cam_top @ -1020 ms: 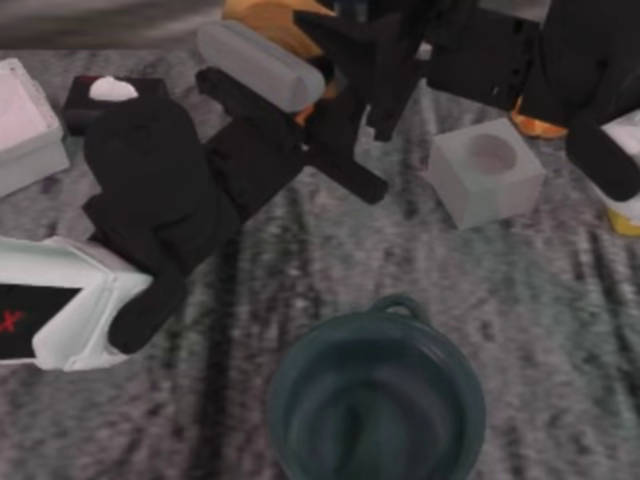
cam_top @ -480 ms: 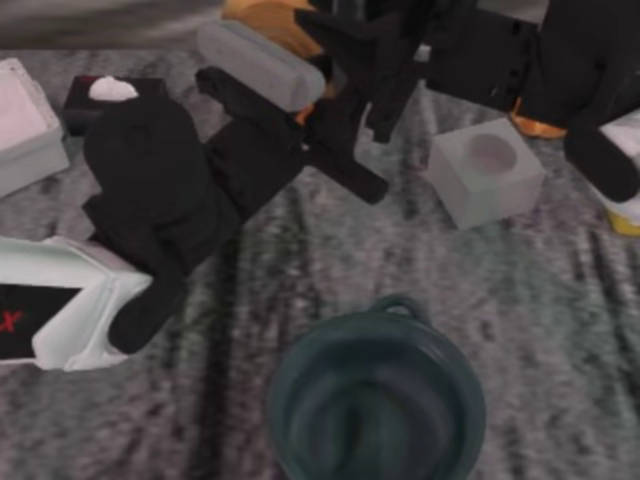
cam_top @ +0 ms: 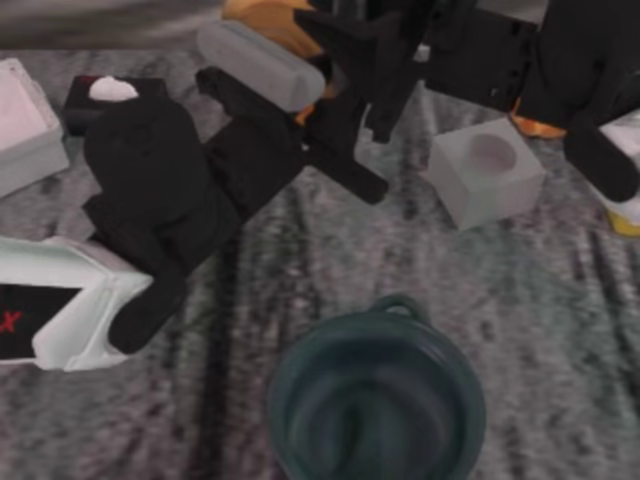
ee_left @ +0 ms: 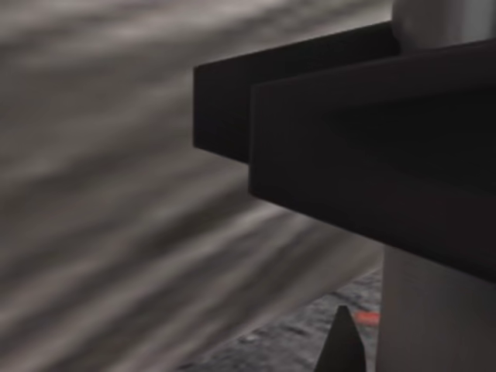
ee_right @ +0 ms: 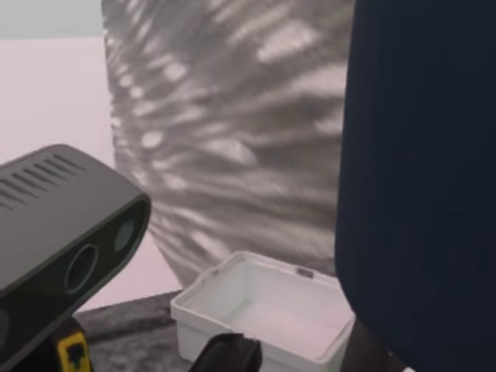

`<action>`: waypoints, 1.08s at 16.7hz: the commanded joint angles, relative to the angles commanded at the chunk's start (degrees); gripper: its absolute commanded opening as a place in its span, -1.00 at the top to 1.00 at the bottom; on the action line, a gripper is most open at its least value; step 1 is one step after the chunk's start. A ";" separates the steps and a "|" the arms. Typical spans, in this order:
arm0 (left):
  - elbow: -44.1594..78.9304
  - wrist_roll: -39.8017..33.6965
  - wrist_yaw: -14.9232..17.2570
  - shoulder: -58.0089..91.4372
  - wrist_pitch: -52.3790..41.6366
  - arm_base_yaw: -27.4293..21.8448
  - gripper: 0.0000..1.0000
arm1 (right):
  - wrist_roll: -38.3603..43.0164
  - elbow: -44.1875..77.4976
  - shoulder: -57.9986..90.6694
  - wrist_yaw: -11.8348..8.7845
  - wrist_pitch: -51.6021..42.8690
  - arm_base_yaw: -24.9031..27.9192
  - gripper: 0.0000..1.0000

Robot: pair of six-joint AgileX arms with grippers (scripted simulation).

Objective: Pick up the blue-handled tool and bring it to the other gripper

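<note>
Red "X" on white box [cam_top: 60, 320]

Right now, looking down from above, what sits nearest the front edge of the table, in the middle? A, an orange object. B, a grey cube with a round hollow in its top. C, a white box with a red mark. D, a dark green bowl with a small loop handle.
D: the dark green bowl fills the bottom middle of the top view, while the grey cube stands farther back toward the right.
</note>
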 joint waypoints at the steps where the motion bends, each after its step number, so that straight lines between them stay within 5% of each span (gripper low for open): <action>1: 0.00 0.00 0.00 0.00 0.00 0.00 -0.06 | 0.00 0.00 0.00 0.00 0.00 0.00 1.00; 7: 0.00 0.00 0.00 0.00 0.00 0.00 -0.96 | 0.00 0.00 0.00 0.00 0.00 0.00 1.00; 18: -1.18 0.07 0.12 -0.63 0.08 0.34 -1.00 | 0.05 -0.15 -0.65 -0.50 0.06 -0.56 1.00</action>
